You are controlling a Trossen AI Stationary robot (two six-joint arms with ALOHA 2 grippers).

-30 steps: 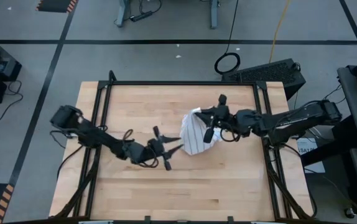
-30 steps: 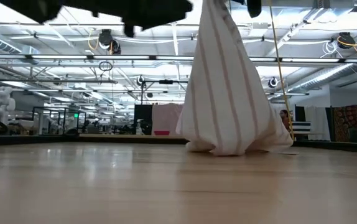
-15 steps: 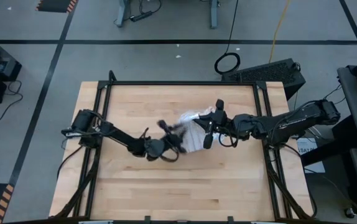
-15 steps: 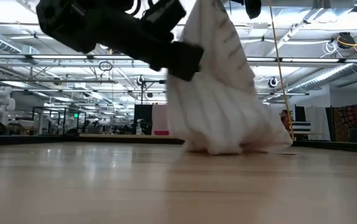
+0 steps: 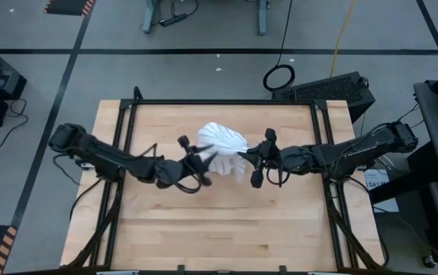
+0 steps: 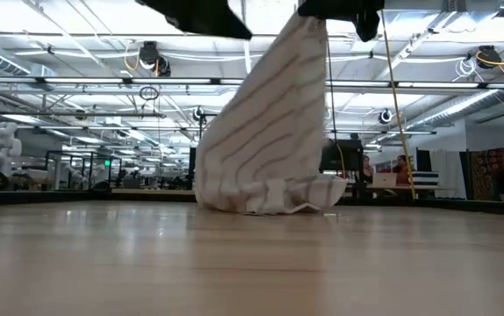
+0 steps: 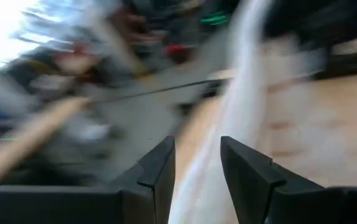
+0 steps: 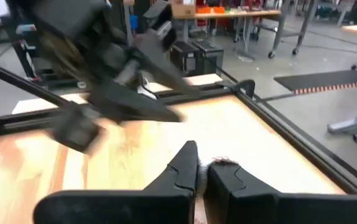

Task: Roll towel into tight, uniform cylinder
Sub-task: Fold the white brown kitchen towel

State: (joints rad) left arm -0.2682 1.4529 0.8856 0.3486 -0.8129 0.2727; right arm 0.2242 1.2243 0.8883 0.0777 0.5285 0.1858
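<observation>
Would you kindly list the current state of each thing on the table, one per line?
Towel: unrolled and bunched, hanging from above with its lower edge crumpled on the table.
Left tool: at the towel's left side, fingers partly apart with white cloth between them; a grip is not certain.
Right tool: shut on the towel's right edge, holding it up.
</observation>
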